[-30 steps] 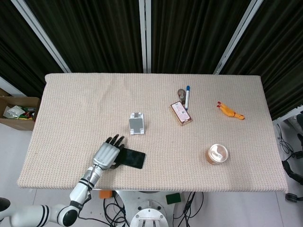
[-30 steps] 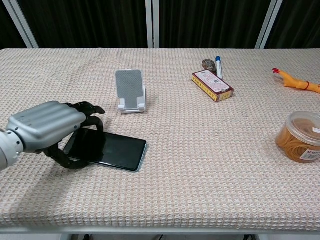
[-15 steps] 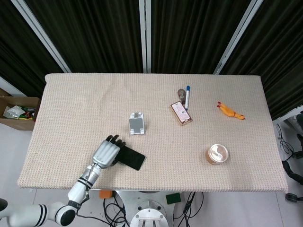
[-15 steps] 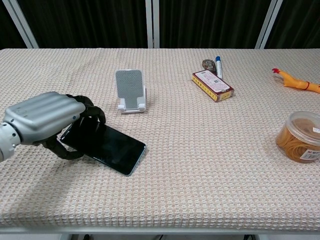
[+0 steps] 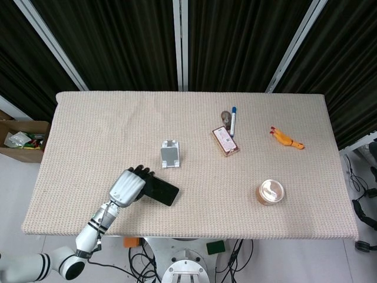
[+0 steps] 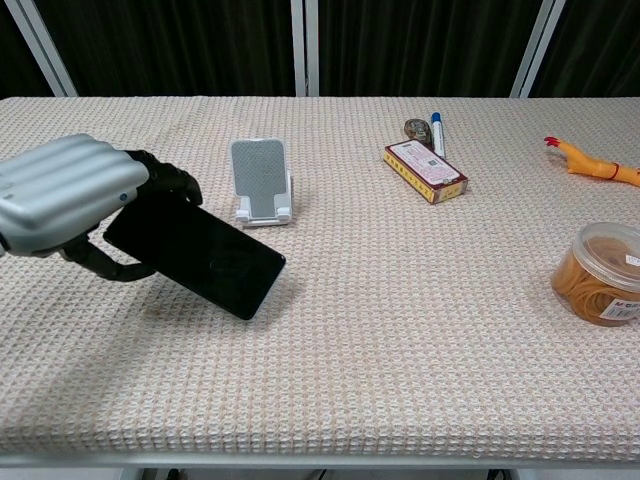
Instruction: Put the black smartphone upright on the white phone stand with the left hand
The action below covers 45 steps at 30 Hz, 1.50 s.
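Observation:
My left hand [image 5: 126, 188] [image 6: 70, 195] grips one end of the black smartphone [image 5: 160, 190] [image 6: 200, 258] near the table's front left. The phone is lifted off the cloth and tilted, its free end pointing down to the right. The white phone stand [image 5: 170, 152] [image 6: 260, 181] stands empty a short way beyond the phone. My right hand shows in neither view.
A small box [image 5: 225, 141] [image 6: 425, 171], a blue marker [image 5: 233, 121] [image 6: 436, 133] and a small round object [image 5: 224, 115] lie at the back middle. A rubber chicken [image 5: 287, 138] [image 6: 595, 163] lies far right, and a lidded tub [image 5: 270, 192] [image 6: 604, 271] stands near the front right.
My left hand closed on the phone's end and lifted it off the table, tilting it. Hand and phone rose and shifted slightly toward the stand.

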Motion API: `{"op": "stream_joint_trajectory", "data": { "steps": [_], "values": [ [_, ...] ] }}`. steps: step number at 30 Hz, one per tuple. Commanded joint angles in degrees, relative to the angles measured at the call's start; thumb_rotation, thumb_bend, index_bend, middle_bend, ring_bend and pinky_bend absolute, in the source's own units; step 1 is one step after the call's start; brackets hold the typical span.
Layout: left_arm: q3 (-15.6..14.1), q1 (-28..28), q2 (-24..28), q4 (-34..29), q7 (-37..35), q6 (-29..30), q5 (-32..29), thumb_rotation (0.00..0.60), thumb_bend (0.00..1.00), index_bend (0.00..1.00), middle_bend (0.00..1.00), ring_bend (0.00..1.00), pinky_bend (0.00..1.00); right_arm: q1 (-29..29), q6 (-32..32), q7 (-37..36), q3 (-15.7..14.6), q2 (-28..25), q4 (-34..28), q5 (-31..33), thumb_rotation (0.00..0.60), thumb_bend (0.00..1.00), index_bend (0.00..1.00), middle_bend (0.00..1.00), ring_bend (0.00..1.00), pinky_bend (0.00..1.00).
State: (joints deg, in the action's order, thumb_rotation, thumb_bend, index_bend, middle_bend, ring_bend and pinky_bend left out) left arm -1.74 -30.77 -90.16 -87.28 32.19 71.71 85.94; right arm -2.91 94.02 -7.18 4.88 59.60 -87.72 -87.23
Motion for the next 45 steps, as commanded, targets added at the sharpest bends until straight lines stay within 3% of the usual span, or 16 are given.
{"op": "stream_joint_trajectory", "data": {
  "steps": [1, 6, 11, 16, 22, 30, 45],
  "values": [
    [-0.18, -0.46, 3.37, 0.91, -2.66, 2.00, 4.19, 0.600, 0.31, 0.82, 0.81, 0.57, 0.61, -0.08, 0.24, 0.14, 0.04, -0.15, -0.23, -0.09, 0.600, 0.35, 0.00, 0.00, 0.00, 0.00],
    [2.65, -3.13, 10.23, 2.85, -1.40, 6.72, 12.49, 0.600, 0.31, 0.82, 0.81, 0.57, 0.61, -0.11, 0.57, 0.73, 0.20, -0.40, -0.82, -0.14, 0.600, 0.35, 0.00, 0.00, 0.00, 0.00],
    [6.76, -8.39, 16.66, 9.00, 1.95, 9.59, 21.49, 0.600, 0.31, 0.82, 0.81, 0.57, 0.60, 0.19, 0.01, 1.58, 0.14, 0.03, -1.32, -0.07, 0.600, 0.35, 0.00, 0.00, 0.00, 0.00],
    [6.42, -13.84, 19.69, 17.27, 1.85, 8.80, 29.99, 0.600, 0.31, 0.82, 0.81, 0.58, 0.59, 0.35, 0.01, 2.86, 0.21, 0.14, -1.97, -0.18, 0.600, 0.35, 0.00, 0.00, 0.00, 0.00],
    [3.13, -20.51, 17.96, 24.73, 0.76, 2.89, 37.15, 0.600, 0.31, 0.82, 0.81, 0.58, 0.56, 0.39, -0.12, 4.06, 0.38, 0.06, -2.85, 0.28, 0.600, 0.35, 0.00, 0.00, 0.00, 0.00],
    [1.11, -25.83, 12.15, 31.88, -2.87, 2.27, 40.74, 0.600, 0.31, 0.82, 0.81, 0.58, 0.55, 0.61, -0.91, 5.32, 0.22, 0.41, -3.18, 0.64, 0.600, 0.35, 0.00, 0.00, 0.00, 0.00],
    [0.22, -31.98, 9.22, 36.07, -6.03, -0.87, 39.21, 0.600, 0.31, 0.82, 0.81, 0.58, 0.55, 0.59, -1.71, 4.47, 0.13, 0.87, -2.01, 1.55, 0.600, 0.35, 0.00, 0.00, 0.00, 0.00]
  ]
}}
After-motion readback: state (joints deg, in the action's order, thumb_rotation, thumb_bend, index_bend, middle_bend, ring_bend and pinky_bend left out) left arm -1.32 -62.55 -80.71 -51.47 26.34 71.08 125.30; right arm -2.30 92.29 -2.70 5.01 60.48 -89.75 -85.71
